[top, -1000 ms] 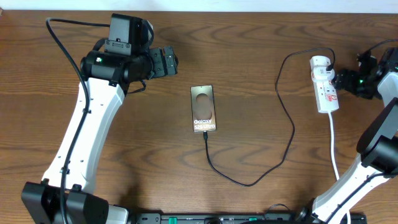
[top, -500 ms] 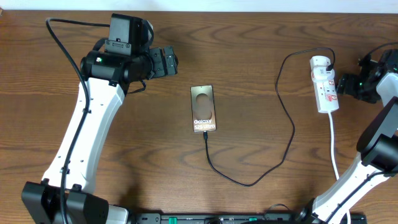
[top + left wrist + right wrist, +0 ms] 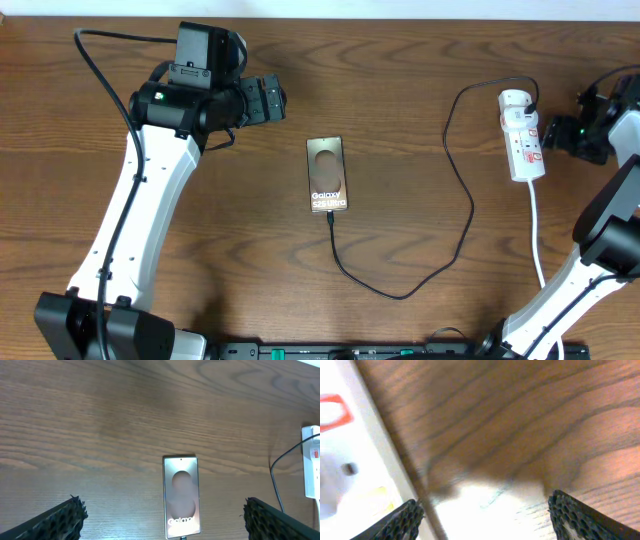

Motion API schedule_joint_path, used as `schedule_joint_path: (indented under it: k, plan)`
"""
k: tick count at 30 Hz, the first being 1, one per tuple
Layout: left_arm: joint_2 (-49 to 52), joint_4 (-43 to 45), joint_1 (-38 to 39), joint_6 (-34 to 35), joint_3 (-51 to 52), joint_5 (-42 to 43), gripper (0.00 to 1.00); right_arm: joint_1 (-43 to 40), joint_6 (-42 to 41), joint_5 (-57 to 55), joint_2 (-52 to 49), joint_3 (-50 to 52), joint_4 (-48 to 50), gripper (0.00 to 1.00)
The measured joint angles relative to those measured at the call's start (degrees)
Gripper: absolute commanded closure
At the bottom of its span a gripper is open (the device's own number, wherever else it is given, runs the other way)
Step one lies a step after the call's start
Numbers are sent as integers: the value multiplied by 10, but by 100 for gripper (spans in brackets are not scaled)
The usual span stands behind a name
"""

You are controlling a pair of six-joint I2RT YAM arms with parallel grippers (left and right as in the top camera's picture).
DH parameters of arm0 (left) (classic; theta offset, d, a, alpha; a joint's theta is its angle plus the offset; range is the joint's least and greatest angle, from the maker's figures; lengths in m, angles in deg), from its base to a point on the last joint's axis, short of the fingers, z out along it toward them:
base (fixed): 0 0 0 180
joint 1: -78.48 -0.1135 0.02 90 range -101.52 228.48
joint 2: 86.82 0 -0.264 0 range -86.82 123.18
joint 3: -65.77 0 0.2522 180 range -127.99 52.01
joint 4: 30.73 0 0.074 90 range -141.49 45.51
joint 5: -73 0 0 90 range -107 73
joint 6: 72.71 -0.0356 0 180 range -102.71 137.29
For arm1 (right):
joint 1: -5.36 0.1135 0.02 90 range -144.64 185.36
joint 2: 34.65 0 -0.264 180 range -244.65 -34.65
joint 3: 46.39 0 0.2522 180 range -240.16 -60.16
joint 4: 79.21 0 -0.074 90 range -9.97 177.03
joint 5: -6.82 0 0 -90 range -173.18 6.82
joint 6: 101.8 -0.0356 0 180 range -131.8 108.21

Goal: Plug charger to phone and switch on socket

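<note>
I am looking down at the phone, which is lying flat in the middle of the brown bench. The black charger is touching the phone's near end, looping off to the right and running up to the far end of the white socket. My left fingers are hanging wide apart, holding nothing, with the phone showing between the 2 of them. My right fingers are spread apart too, holding nothing, hovering just beside the socket.
</note>
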Motion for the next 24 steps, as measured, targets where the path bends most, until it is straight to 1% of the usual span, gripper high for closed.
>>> schedule_joint_path:
  k: [6, 24]
  plan:
    - [0, 0, 0, 0, 0, 0, 1, 0, -2, 25, 0, -39, -16, 18]
    - [0, 0, 0, 0, 0, 0, 2, 0, -14, 51, 0, -25, -26, 17]
